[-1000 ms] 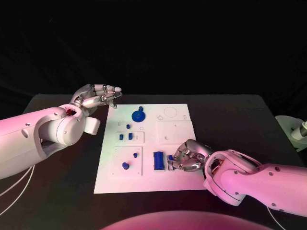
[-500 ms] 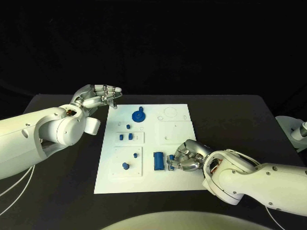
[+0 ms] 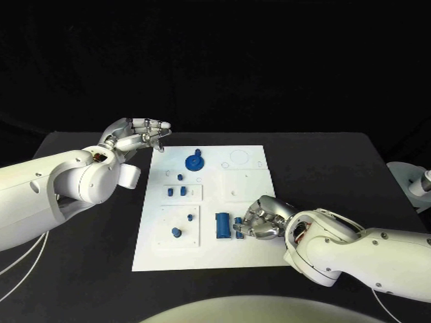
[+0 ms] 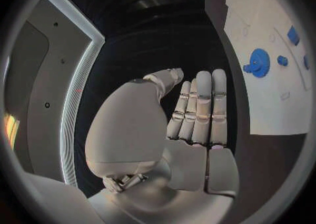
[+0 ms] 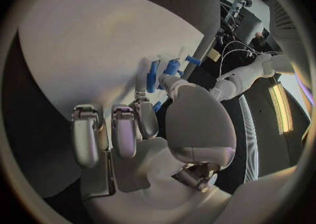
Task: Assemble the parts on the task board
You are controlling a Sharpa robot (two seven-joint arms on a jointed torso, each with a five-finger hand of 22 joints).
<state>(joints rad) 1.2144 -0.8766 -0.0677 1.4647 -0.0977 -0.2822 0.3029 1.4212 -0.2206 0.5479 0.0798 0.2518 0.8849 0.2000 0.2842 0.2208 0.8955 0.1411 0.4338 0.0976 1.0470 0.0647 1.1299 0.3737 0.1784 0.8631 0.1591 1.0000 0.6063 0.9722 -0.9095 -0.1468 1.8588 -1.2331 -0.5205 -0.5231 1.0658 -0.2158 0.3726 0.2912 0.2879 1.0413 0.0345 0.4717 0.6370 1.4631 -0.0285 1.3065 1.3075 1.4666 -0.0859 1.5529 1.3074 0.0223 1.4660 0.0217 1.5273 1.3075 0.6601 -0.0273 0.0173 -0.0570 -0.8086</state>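
Task board lies mid-table, bare black table all around it. Right hand, at the board's 4 o'clock, pinches a small blue part just beside an upright blue block. A blue gear sits toward 12 o'clock. Left hand hovers off the 11 o'clock corner, fingers together, grasping nothing. A white holder stands at 3 o'clock.

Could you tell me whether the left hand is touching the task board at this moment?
Apart. The head view shows the left hand raised at the far left corner of the task board, with air between them.
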